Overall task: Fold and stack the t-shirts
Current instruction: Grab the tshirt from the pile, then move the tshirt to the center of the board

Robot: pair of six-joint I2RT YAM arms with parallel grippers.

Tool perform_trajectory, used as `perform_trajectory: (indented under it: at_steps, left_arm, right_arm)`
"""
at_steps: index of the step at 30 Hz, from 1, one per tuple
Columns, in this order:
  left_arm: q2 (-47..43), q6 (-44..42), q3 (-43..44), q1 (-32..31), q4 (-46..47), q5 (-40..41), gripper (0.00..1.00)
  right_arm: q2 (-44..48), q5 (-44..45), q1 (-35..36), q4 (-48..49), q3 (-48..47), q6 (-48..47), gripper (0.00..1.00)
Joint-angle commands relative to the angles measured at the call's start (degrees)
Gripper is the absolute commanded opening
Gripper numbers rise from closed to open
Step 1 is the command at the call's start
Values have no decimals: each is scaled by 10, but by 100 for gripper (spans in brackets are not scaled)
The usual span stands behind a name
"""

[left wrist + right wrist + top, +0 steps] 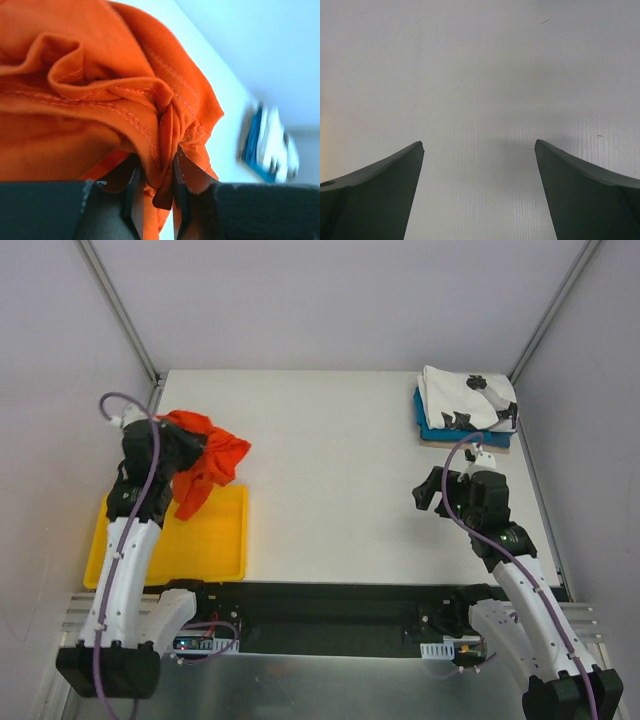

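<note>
The orange-red t-shirt [205, 465] hangs bunched from my left gripper [185, 452], lifted above the yellow tray's far end. In the left wrist view the gripper [157, 185] is shut on a fold of the orange cloth [100, 100]. The white t-shirt with black marks [467, 398] lies folded on the teal-blue t-shirt [432, 428] at the far right corner; both show blurred in the left wrist view [267, 145]. My right gripper [432, 492] is open and empty above bare table, near side of that stack. Its fingers [380, 190] are spread wide.
The yellow plastic tray [215, 550] sits at the near left of the white table [330, 470]. A dark gap runs along the table's near edge between the arm bases. Grey walls and frame posts enclose the back and sides.
</note>
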State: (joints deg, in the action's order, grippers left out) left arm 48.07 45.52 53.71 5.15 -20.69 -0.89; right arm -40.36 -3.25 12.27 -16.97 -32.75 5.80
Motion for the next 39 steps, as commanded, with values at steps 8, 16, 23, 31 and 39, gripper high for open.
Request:
perform_trajectory:
  at_steps: [8,16,23,31,39]
  left_arm:
    - [317,-186,240,-310,82,-113,13]
    - [401,-203,269,-333,72,-147,99]
    - [349,-206,173,-331,43,-5,99]
    - [306,-175,77,-297,21,40,99]
    - [325,-160,67,-280,20,28,99]
  right_arm:
    - [50,46,3,-19,-2,1,97]
    - [64,60,3,-34,-6,-6,96]
    - [23,15,3,-19,-7,-9,96]
    - [-61,-54,18,35,-10,-17,97]
    - [-292,68,129,36,-161,-4,97]
